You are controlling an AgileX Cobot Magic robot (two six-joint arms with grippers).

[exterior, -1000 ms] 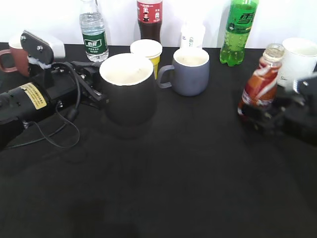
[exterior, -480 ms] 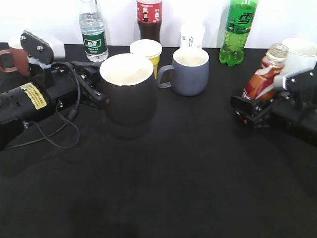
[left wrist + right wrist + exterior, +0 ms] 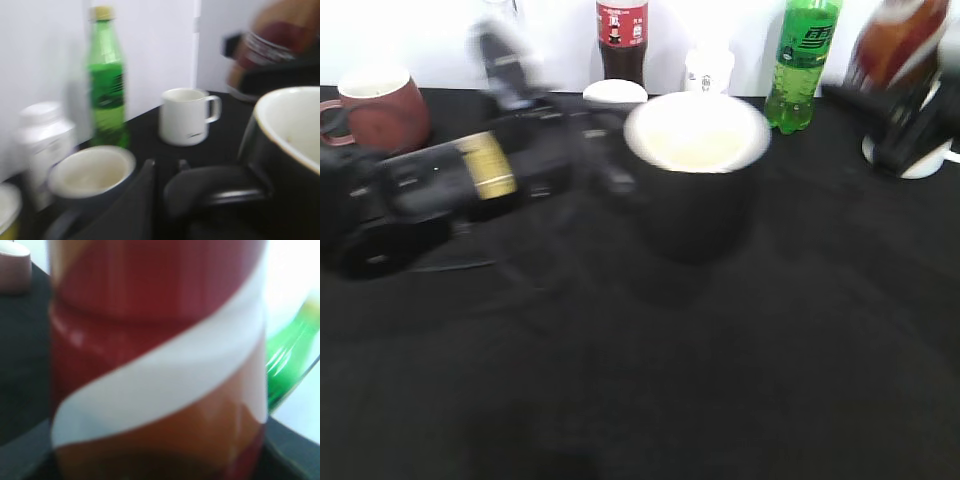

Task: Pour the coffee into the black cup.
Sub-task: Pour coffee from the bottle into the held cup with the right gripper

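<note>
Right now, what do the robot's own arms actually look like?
Both are dark and blurred. The left arm is a thick black tube bearing a yellow label, with a pale block on top. The left tool's fingers are black and rounded. The right arm is only a black shape.

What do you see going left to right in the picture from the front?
Reddish-brown mug → left arm → cola bottle → black cup → green bottle → coffee bottle, lifted by the right arm at the top right corner.
</note>
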